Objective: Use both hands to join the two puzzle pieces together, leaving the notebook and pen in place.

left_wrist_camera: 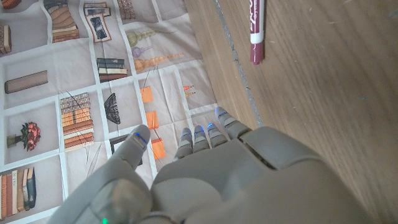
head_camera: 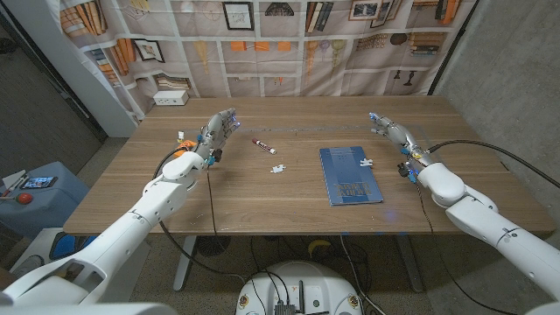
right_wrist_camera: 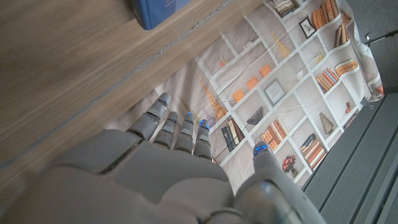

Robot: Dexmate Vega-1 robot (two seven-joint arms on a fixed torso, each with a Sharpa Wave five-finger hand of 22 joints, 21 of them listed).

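White-shelled arms end in a grey left hand (head_camera: 219, 128) and right hand (head_camera: 388, 129), blue-lit fingertips, black cables trailing.

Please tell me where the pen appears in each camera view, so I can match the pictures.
Head view: the pen lies left of centre, beside the left hand.
Left wrist view: pen at the top edge, partly cut off.
Right wrist view: not in it.
Shared landmark: the bookshelf backdrop.

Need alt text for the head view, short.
Both robot hands, left and right, are open at the far sides of a wooden table. Between them lie a pen, a loose puzzle piece, and a blue notebook with a second piece on it.
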